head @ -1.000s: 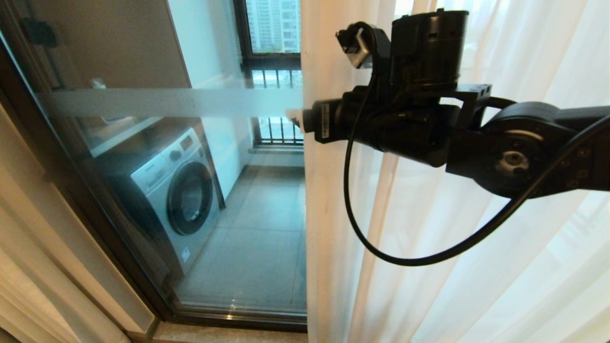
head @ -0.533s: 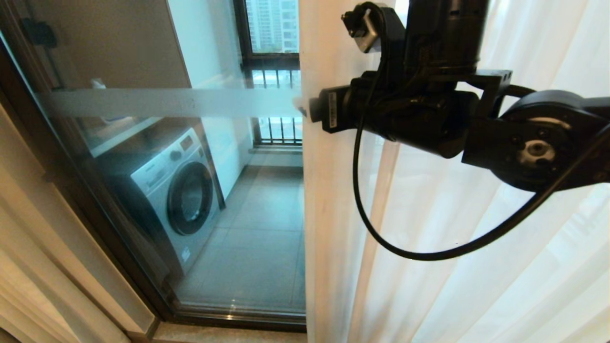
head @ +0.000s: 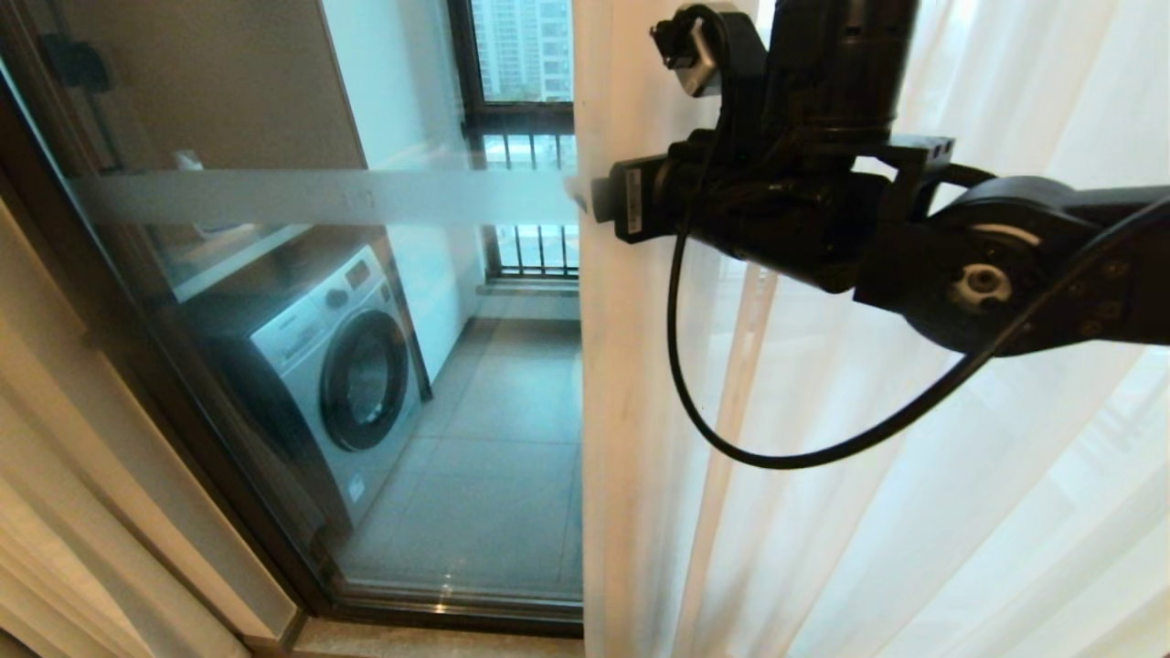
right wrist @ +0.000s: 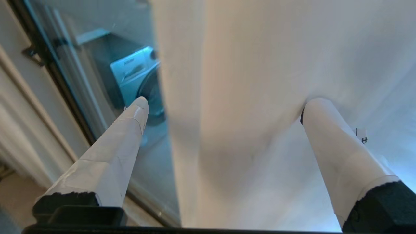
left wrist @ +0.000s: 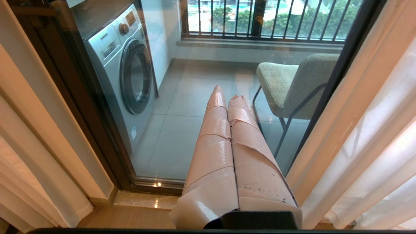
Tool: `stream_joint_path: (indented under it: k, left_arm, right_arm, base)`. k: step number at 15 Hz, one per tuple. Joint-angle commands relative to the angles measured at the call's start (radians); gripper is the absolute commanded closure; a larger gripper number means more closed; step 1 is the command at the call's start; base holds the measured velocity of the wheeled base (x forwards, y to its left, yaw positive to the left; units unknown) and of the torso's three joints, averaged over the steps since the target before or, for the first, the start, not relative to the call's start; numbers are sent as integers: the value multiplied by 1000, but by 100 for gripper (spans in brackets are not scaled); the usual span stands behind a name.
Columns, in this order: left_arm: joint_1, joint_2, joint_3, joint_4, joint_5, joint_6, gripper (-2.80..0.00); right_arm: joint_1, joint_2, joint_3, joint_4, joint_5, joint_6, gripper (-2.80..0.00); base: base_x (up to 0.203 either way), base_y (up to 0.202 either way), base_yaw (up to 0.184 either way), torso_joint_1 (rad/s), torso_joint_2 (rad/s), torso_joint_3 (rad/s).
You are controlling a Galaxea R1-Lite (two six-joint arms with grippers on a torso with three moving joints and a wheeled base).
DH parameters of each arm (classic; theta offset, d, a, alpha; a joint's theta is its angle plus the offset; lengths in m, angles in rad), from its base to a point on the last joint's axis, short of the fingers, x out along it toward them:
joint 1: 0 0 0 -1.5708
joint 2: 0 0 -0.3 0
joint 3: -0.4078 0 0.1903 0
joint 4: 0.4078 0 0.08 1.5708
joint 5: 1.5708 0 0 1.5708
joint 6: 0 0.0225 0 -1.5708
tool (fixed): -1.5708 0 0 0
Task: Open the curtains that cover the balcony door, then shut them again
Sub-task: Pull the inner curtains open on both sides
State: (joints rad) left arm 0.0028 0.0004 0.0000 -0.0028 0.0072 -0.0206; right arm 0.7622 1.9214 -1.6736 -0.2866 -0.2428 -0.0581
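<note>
Cream drapes (head: 82,475) hang bunched at far left, beside the dark frame of the balcony door (head: 302,384); glass w/ a frosted band, washing machine (head: 338,366) and grey tile floor (head: 512,420) behind it. We judge the opening half is under way or done on this side, w/ the white sheers (head: 640,411) covering the right part. Our left gripper (left wrist: 232,130) is parked low, fingers pressed together, holding nothing. Our right gripper (right wrist: 224,107) sits at the sheer's free edge, fingers (right wrist: 130,130) spread wide, straddling the edge fold, not yet pinching. Next, we reckon: pinch that fold, then drag sideways w/o snagging thin fabric. Beyond: balcony chair (left wrist: 292,84), railing bars (left wrist: 260,16).
</note>
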Motion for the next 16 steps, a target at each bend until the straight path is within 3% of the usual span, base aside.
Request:
stream_joint_path:
  k: [1,7,15,16]
  left_arm:
    - [0,0,0,0,0,-1,0]
    - [0,0,0,0,0,-1,0]
    - [0,0,0,0,0,-1,0]
    - [0,0,0,0,0,-1,0]
  right_arm:
    - [-4,93,-63,-26,-1,0,-280]
    - [-23,188,-107,-186,-3,-2,-280]
    - [-70,189,-109,-267,-3,-6,-280]
    - [-70,191,-109,-273,-3,-6,0]
  base:
    - [0,0,0,0,0,0]
    - [0,0,0,0,0,0]
    - [0,0,0,0,0,0]
    - [0,0,0,0,0,0]
